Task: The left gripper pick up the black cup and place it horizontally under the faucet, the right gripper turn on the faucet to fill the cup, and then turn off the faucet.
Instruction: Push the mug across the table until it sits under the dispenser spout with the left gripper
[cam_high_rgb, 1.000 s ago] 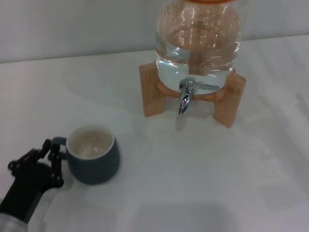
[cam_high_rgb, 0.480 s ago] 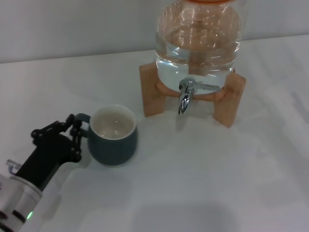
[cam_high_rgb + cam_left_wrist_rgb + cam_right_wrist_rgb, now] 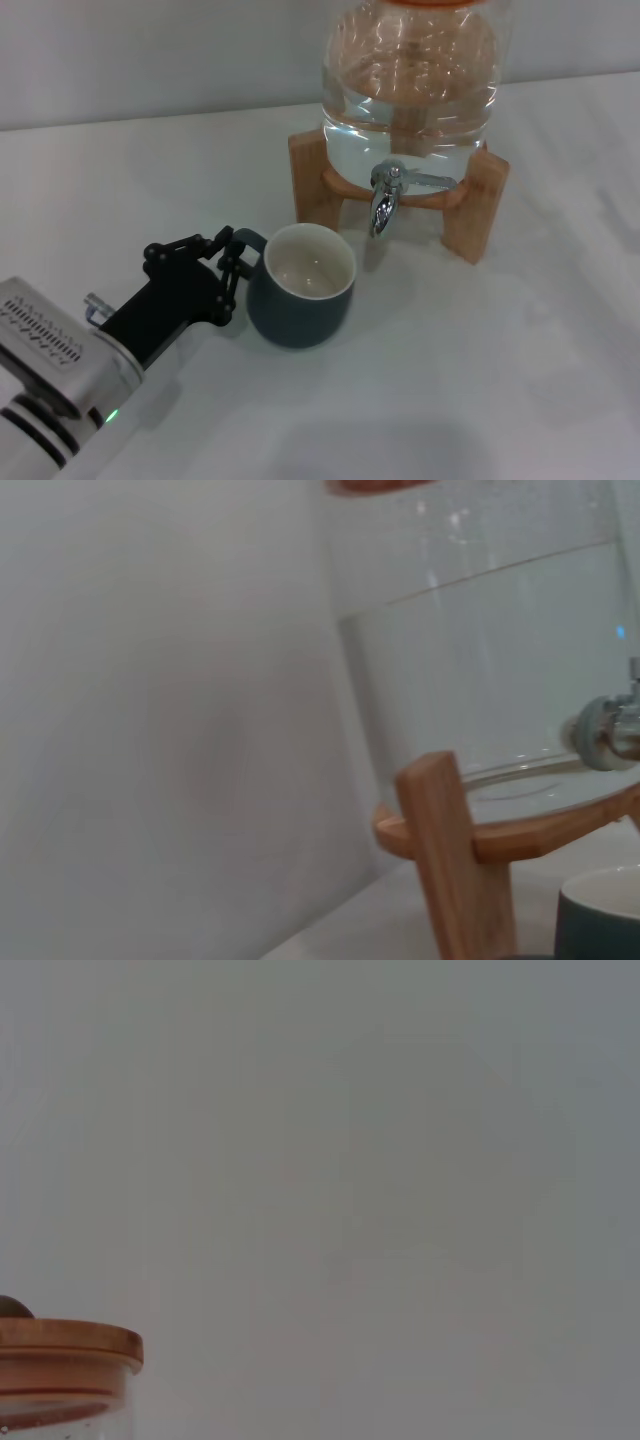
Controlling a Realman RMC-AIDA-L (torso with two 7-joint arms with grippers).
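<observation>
The dark blue-grey cup (image 3: 300, 285) stands upright, its cream inside showing, a little to the left of and in front of the faucet (image 3: 386, 198). My left gripper (image 3: 232, 270) is shut on the cup's small loop handle, with the silver-white arm reaching in from the lower left. The chrome faucet points its spout down from the clear jar (image 3: 410, 85) on its wooden stand (image 3: 312, 190). In the left wrist view the cup's rim (image 3: 600, 915) shows beside the stand's leg (image 3: 455, 865) and the faucet (image 3: 605, 730). My right gripper is out of view.
The jar holds water and rests on a white table (image 3: 480, 380) against a pale wall. The right wrist view shows only the jar's wooden lid (image 3: 65, 1350) and the wall.
My left gripper has carried the cup by its handle to the right and farther back, from the near left towards the faucet. The jar and faucet have not moved.
</observation>
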